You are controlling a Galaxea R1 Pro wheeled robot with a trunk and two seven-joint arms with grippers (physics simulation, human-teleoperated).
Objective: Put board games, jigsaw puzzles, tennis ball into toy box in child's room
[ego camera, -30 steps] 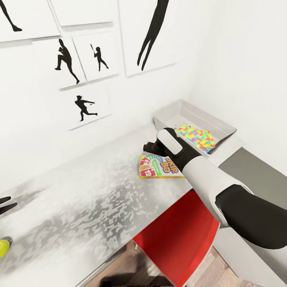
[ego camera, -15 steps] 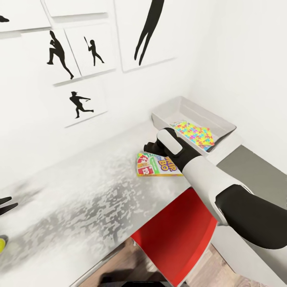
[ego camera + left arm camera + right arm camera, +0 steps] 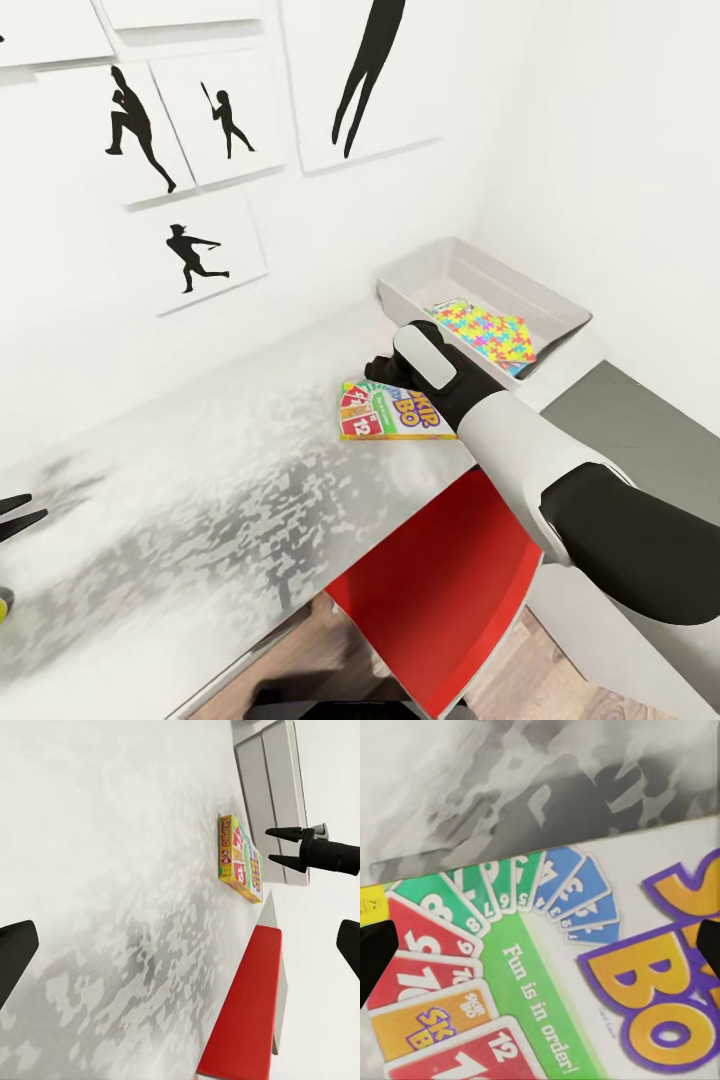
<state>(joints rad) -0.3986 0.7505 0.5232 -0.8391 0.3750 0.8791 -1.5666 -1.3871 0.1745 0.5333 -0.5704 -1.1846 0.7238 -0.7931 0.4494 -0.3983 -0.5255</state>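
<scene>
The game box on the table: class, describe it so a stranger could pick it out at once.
Start at the long pale grey table under the black silhouette pictures. Near its front edge, above the red chair and short of the grey toy box, the game box lies flat below the right hand. It alone bears fanned numbered cards and big yellow letters; the puzzle in the toy box is plain coloured pieces.

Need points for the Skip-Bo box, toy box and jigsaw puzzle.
Skip-Bo box point(image 3: 385, 413), head view, printed lid.
Toy box point(image 3: 420, 268), head view, far wall's inner face.
Jigsaw puzzle point(image 3: 490, 335), head view, sheet's middle.
</scene>
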